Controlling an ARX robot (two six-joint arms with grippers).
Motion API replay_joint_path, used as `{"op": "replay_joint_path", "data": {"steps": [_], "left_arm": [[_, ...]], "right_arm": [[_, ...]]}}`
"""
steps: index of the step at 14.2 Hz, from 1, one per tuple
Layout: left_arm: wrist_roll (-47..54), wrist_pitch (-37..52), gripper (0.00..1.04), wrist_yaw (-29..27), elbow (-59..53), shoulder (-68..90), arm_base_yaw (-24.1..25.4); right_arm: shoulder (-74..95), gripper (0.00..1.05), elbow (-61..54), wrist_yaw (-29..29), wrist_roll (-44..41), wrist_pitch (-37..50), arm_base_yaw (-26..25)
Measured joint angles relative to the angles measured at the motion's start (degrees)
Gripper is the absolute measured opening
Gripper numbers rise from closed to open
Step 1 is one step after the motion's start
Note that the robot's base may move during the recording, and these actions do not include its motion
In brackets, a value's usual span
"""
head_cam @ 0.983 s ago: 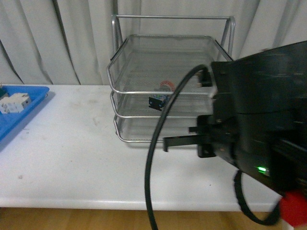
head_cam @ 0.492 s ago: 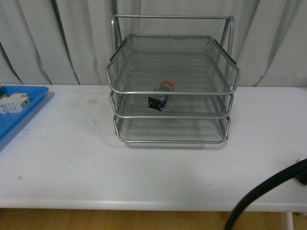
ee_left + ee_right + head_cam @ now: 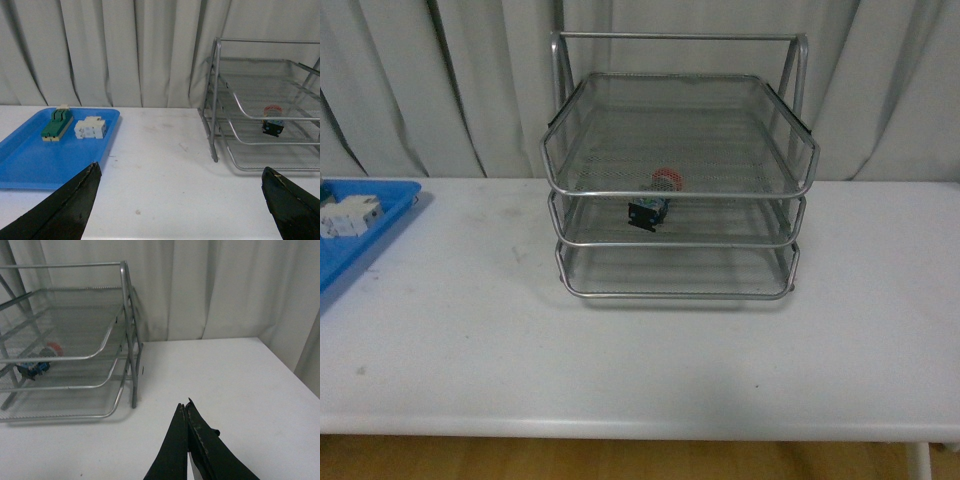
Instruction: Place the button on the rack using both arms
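Scanning for labels, I find no writing I can read on anything. The button (image 3: 654, 203) lies in the middle tray of the rack (image 3: 678, 170), near that tray's front edge, red cap toward the back and black body toward the front. The rack stands at the table's (image 3: 640, 360) back edge, about midway along it.

Neither arm shows in my front view. From the left wrist, the left pincer (image 3: 182, 210) is spread wide and empty, its two dark fingers (image 3: 70, 205) at the frame's lower corners; the button (image 3: 272, 121) sits well apart from it, inside the rack (image 3: 260, 105). From the right wrist, the right pincer (image 3: 186, 412) has its tips pressed together on nothing, hanging over bare table (image 3: 240, 385), with the button (image 3: 36, 365) well apart behind mesh.

At the table's left edge a blue tray (image 3: 30, 157) carries a green block (image 3: 56, 125) and a white block (image 3: 90, 128); the front view cuts the tray off. Mesh and wire blur the button's details.
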Motion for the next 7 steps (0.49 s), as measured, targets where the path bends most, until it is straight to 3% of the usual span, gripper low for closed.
{"op": "replay_joint_path", "data": {"steps": [1,3,4,7], "left_arm": [[0.0,0.0,0.98,0.02,0.0,0.0,0.0],[0.0,-0.02,0.98,0.0,0.0,0.0,0.0],[0.02,0.0,0.98,0.0,0.0,0.0,0.0],[0.0,0.0,0.98,0.0,0.0,0.0,0.0]], "right_arm": [[-7.32,0.02,-0.07,-1.18,-0.02,-8.68,-1.05],[-18.69,0.02,-0.22,-4.22,-0.02,-16.87,-3.76],[-22.27,0.02,-0.87,-7.17,-0.02,-20.7,-7.48],[-32.15,0.02,-1.25,-7.72,-0.04,-29.18,-7.91]]}}
